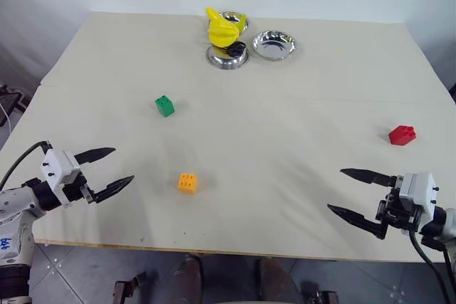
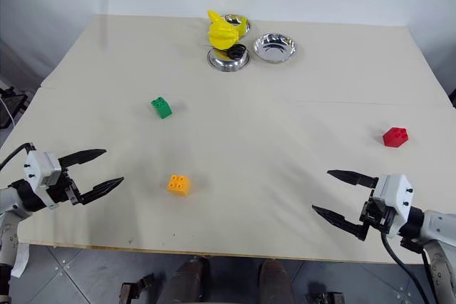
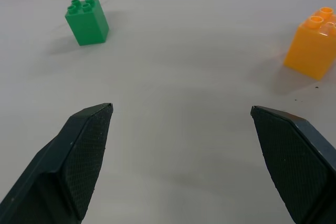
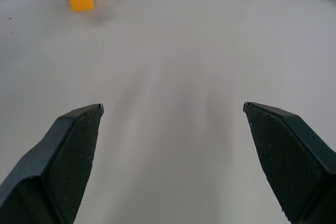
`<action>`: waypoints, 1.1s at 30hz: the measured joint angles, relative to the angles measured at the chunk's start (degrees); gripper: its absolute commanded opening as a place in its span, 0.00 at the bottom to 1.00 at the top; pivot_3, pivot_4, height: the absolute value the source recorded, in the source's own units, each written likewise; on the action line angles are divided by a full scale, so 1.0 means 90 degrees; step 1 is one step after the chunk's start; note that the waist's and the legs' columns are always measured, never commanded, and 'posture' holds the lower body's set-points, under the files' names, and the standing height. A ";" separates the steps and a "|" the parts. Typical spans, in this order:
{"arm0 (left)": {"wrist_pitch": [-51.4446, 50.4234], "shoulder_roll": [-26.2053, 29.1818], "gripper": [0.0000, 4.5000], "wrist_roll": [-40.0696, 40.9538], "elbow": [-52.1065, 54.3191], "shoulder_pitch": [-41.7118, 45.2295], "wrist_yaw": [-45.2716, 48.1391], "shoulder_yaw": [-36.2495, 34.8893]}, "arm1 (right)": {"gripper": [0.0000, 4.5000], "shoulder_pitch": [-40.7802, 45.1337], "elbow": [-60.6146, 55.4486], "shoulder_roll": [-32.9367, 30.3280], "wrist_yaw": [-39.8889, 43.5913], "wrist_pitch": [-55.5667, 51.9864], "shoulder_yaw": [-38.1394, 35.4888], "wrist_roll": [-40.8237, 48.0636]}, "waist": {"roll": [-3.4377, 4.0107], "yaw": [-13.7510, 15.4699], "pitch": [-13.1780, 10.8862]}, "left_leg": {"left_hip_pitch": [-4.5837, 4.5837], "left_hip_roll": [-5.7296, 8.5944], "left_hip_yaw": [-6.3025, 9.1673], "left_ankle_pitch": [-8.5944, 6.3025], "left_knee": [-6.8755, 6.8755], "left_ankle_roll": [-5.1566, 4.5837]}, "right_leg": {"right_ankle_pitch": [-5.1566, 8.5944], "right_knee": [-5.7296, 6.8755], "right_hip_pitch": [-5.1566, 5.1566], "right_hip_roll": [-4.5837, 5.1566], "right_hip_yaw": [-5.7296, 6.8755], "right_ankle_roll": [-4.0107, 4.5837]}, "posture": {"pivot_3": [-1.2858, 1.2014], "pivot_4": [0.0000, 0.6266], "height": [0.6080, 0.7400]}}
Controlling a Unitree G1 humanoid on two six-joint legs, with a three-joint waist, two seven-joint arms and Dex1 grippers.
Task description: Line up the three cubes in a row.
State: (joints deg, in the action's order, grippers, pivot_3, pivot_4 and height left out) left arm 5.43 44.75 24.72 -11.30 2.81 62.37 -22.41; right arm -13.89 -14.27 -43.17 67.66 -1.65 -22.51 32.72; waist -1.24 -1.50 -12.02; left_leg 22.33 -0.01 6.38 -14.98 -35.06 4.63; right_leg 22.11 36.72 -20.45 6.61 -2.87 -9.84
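Both grippers, left [image 1: 114,169] and right [image 1: 349,191], hover spread and empty over the near table edge [image 1: 214,250]. Orange cube [image 1: 187,182] sits nearest, green cube [image 1: 164,105] farther left, red cube [image 1: 402,134] well apart right; such scatter risks a crooked row or nudged blocks. Studs [image 3: 83,4] read clearly from the left wrist; head views add steel bowls [image 1: 273,44] beyond.

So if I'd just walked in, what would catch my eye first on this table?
Probably the three bright cubes scattered far apart on the pale table: the green cube left of centre, the orange cube nearer the front, the red cube far right. Next, the yellow object among the steel bowls at the back. The left gripper and right gripper hover wide open at the front corners, holding nothing.
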 measured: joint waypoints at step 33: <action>-0.1645 -0.0923 1.00 0.1137 0.1429 0.2010 0.0890 0.1672 | 1.00 -0.0699 -0.0353 0.1343 -0.4714 -0.1382 -0.2172 0.0153 | 0.0030 -0.0008 0.0016 | -0.0017 0.0005 -0.0023 0.0013 -0.0013 0.0014 | -0.0006 0.0027 -0.0002 -0.0003 -0.0042 -0.0006 | 0.52 0.24 1.00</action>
State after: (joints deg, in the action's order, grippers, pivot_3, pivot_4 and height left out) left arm -9.37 36.45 34.96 1.56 20.90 70.38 -7.36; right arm -20.18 -17.44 -31.08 25.24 -14.09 -42.06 34.10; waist -0.97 -1.57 -11.87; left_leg 22.18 0.04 6.17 -14.85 -35.17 4.76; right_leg 22.06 36.97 -20.48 6.59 -3.24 -9.90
